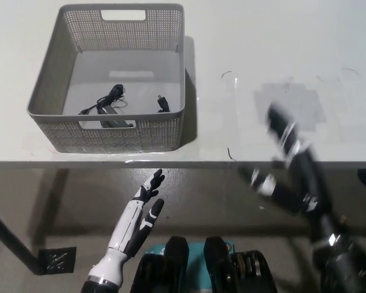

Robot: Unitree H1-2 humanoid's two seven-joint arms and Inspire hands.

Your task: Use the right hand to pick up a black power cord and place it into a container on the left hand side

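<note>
A black power cord (104, 105) lies coiled on the floor of the grey mesh basket (171, 67) at the table's left. Its plug end (161, 102) rests near the basket's right wall. My black right hand (285, 165) is motion-blurred at the table's front edge, right of centre, fingers spread and holding nothing. It is far from the basket. My white left hand (140, 210) rests below the table edge at the lower left, fingers apart and empty.
The white table (250, 36) runs across the upper picture, with a grey patch (293, 107) on its right part. A table leg (12, 244) and floor bracket (56, 259) show at lower left.
</note>
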